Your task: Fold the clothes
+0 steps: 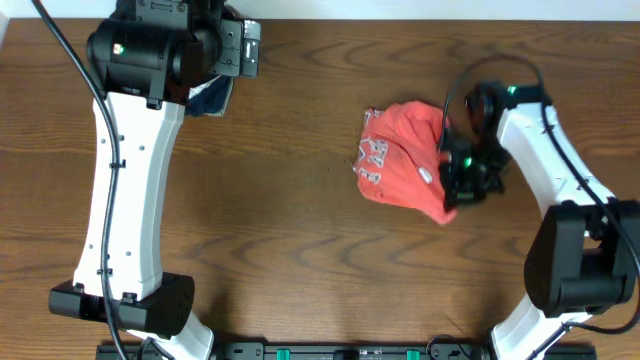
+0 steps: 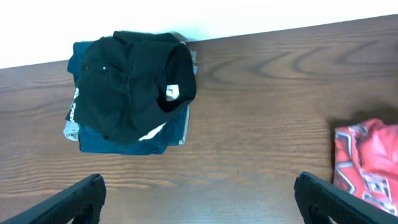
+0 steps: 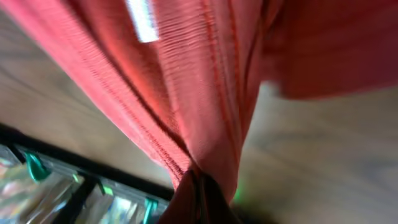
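Observation:
The red-orange T-shirt lies bunched on the table right of centre, with white lettering on its left side. My right gripper is shut on the shirt's right edge; in the right wrist view the fabric hangs from the closed jaws, with a white label at the top. My left gripper is open and empty above bare table at the back left. The shirt's edge also shows at the right of the left wrist view.
A stack of folded garments, black on top of navy, sits at the table's back left edge, partly under the left arm in the overhead view. The wooden table reaches across the frame.

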`<state>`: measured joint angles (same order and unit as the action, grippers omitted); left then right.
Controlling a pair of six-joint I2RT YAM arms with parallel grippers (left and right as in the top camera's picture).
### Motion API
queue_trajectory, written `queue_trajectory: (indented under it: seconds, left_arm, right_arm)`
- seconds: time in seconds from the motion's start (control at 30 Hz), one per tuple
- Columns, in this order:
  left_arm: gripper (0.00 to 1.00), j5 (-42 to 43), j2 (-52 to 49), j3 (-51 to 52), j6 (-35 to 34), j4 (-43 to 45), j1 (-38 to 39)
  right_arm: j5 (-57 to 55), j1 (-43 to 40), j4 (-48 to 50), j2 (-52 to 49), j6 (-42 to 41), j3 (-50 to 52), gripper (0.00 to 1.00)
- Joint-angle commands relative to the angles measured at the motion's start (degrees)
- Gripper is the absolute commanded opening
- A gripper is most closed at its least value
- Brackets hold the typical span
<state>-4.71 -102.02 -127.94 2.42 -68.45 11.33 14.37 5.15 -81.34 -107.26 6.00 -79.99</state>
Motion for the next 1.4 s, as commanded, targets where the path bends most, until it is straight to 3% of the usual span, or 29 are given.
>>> queue_trajectory:
  seconds: [0.0, 0.03, 0.07, 0.17, 0.37, 0.53, 1.2, 1.27, 1.3, 1.33, 1.37]
  left_arm:
    - [0.98, -0.4, -0.9, 0.2, 0.5, 0.5, -0.2]
    - [0.98, -0.4, -0.9, 0.2, 0.5, 0.6, -0.2]
    - [0.98, -0.4, -0.9, 0.2, 0.5, 0.7, -0.2]
    - [0.98, -0.4, -0.9, 0.2, 0.5, 0.6, -0.2]
    - [0.98, -0.4, -0.9, 0.2, 0.5, 0.1, -0.2]
    - [0.98, -0.4, -0.9, 0.2, 0.5, 0.0, -0.2]
    - [0.98, -0.4, -0.9, 0.2, 0.5, -0.3, -0.2]
    - [0.98, -0.4, -0.9, 0.2, 0.5, -0.3, -0.2]
    - [0.98, -0.4, -0.9, 0.2, 0.5, -0.4, -0.2]
    - [0.98, -0.4, -0.9, 0.2, 0.5, -0.5, -0.2]
    - [0.98, -0.4, -0.9, 0.2, 0.5, -0.5, -0.2]
  right_arm:
    - [1.1, 0.1, 0.1, -0.2, -1.0, 3.5, 0.01]
    - [1.1, 0.1, 0.2, -0.2, -1.0, 3.6, 0.07]
    - [1.2, 0.0, 0.6, -0.1, -1.1, 3.3, 0.19]
    - [3.3, -0.5, 1.7, 0.2, -1.1, 0.1, 0.31]
    - [4.8, -0.5, 8.1, 0.4, -1.0, -12.0, 0.46]
    - [3.3, 3.4, 17.2, -0.6, 0.3, -13.1, 0.52]
    - [-5.0, 13.2, 32.2, -13.9, -2.9, -13.0, 0.49]
    - [-7.2, 13.1, 33.3, -13.9, -4.2, -13.0, 0.44]
    - [-8.2, 13.1, 33.9, -13.9, -4.5, -13.0, 0.36]
    - [-9.0, 13.1, 34.4, -13.9, -5.0, -13.0, 0.26]
    - [-9.9, 13.0, 34.9, -13.6, -5.8, -13.0, 0.07]
